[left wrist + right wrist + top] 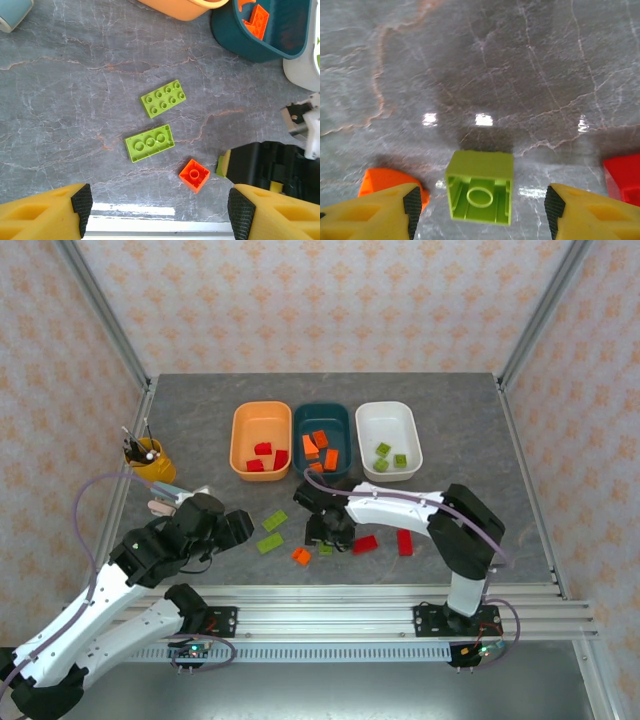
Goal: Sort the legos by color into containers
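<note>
**Right pincer astride an upturned green brick, not yet closed**

Right gripper (482,212): jaws wide, nothing held, a finger on either side of a small green brick (480,192). Brick hollow-side up on the table (520,60), gap showing on both sides. Orange brick (385,182) just beside one finger; red brick (625,177) apart on the other side.

Risks, as judged:
- If closed off-centre, likely to spin or squirt the slick brick out.
- Could shove the orange brick with the near finger (or pinch both colours together).
- Left gripper (160,207): also wide and empty, hanging near, above a flat green brick (149,143), another green plate (163,98) just past it. Arm clash possible over the same patch.

Room:
- Bare table between here and the white tub (390,420), green pieces already inside.
- Teal tub (322,416) and orange tub (262,412) alongside, rims close together.
- Front rail (360,590) near behind; little slack there.
</note>
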Robot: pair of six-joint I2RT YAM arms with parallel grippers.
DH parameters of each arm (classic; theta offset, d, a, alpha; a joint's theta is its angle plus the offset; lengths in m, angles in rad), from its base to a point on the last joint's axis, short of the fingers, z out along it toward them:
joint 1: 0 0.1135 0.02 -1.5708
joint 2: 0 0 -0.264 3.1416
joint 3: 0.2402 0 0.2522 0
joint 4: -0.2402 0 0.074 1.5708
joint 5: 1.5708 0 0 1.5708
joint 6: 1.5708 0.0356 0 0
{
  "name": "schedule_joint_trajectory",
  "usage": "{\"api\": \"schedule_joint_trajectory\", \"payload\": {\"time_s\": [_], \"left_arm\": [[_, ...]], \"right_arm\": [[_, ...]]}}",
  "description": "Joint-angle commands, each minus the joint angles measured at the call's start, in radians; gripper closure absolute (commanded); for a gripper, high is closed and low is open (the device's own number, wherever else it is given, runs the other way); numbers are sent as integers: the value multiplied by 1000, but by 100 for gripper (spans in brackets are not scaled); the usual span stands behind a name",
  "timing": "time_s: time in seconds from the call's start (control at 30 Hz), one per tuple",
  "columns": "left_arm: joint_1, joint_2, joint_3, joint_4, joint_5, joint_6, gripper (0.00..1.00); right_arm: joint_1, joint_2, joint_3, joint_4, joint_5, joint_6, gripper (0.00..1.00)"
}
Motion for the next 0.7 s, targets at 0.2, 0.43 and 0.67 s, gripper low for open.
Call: {"api": "schedule_joint_trajectory", "payload": {"time_s": [0.2,0.43,0.67], "left_arm": [[-7,-35,-1,-30,0,-14,25],[-11,-1,10,41,24,11,25],[-47,170,114,128,13,82,25]], "right_arm": [[3,58,26,35,9,59,52],[-2,-15,82,-62,117,9,70],[-182,-138,216,-226,285,-201,71]]}}
